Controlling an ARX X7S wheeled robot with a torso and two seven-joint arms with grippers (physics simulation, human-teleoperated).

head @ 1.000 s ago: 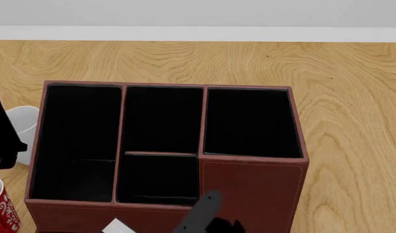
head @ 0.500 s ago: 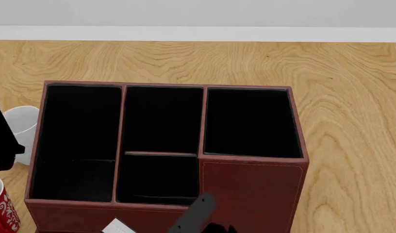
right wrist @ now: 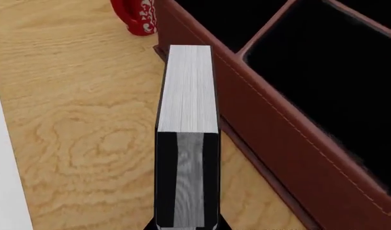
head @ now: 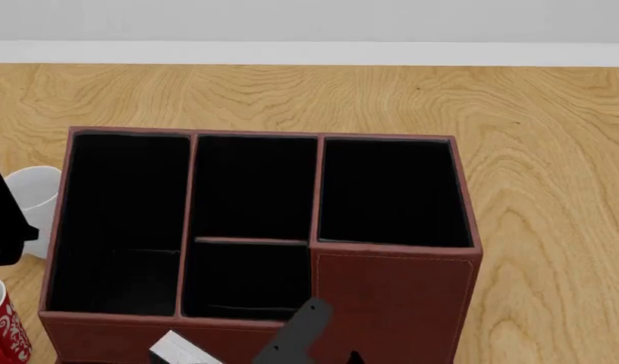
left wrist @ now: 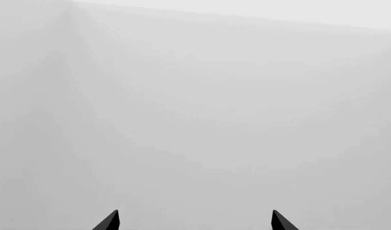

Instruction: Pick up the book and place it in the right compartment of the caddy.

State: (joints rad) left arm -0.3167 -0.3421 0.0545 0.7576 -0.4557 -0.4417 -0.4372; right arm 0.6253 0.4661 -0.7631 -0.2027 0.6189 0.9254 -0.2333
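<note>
Book point(right wrist: 188, 91), the small black hardback with white page edge, seems clamped in the right pincer point(right wrist: 186, 223) just beside the reddish-brown leather-look caddy point(head: 396, 299), apparently above the wooden bench point(right wrist: 74, 124); lifting into its squarish right compartment point(head: 391, 189) remains. Left pincer point(left wrist: 194, 221) gapes empty.

A red patterned mug point(head: 3, 330) and a white mug point(head: 39, 196) — both on the wooden table point(head: 552, 167).
</note>
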